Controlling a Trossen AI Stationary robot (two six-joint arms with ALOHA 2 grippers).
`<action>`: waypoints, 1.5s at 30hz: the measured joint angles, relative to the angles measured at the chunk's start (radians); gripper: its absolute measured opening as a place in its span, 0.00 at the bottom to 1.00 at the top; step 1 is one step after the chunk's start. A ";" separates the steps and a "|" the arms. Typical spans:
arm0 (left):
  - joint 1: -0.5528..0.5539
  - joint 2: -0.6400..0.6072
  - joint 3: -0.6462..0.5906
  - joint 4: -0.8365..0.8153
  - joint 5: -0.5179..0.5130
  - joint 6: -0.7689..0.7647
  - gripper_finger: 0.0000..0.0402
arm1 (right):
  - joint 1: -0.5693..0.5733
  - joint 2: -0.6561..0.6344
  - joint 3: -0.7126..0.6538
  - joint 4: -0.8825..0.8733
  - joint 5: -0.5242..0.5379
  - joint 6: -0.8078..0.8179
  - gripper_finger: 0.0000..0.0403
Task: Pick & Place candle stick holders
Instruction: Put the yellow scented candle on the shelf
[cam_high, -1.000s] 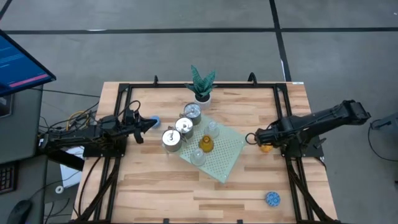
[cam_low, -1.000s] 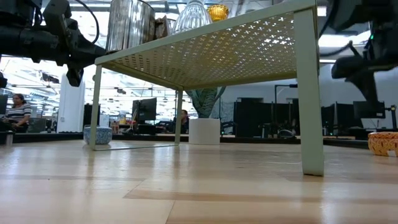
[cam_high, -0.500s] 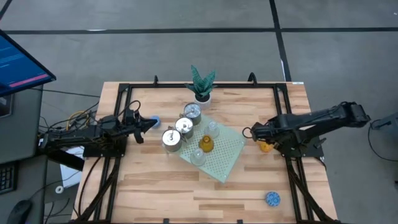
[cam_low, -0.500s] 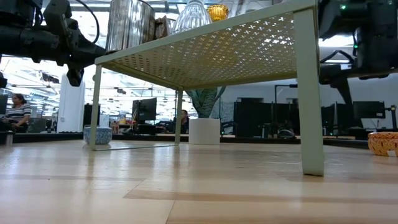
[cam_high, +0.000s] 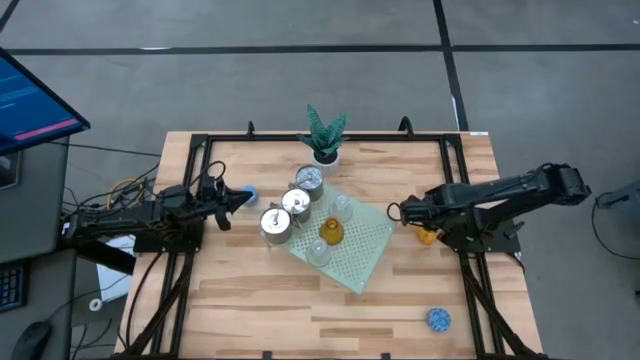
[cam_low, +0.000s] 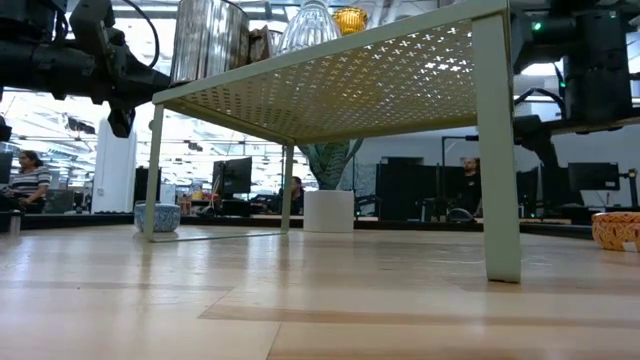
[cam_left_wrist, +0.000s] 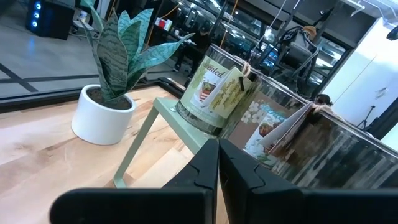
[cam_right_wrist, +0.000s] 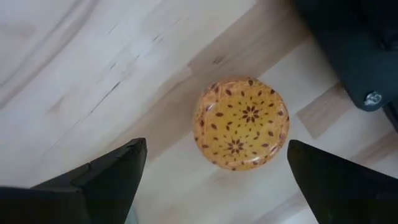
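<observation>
Even overhead light, soft shadows; wrist views slightly blurred.

Silver, clear and amber holders (cam_high: 331, 232) stand on the rack; orange holder (cam_right_wrist: 241, 124) beside it.

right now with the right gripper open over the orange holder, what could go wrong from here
1. The right gripper hangs open above the orange holder, which looks smooth and rounded; a grip off its middle might let it squirt out sideways.
2. In the high view that holder sits close to the pale green rack; a low carry across might clip its edge.
3. The rack is already crowded with the silver holders and glass ones, so setting down might knock a neighbour.
</observation>
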 joint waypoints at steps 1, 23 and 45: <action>0.000 0.000 0.000 0.000 0.000 0.000 0.03 | -0.003 0.006 0.000 -0.001 0.000 0.003 0.94; 0.000 0.000 0.000 0.000 0.000 0.000 0.03 | -0.057 -0.285 0.193 -0.113 0.011 -0.850 0.94; 0.000 0.000 0.000 0.000 0.000 0.000 0.03 | -0.073 -0.115 0.262 -0.254 -0.040 -1.965 0.94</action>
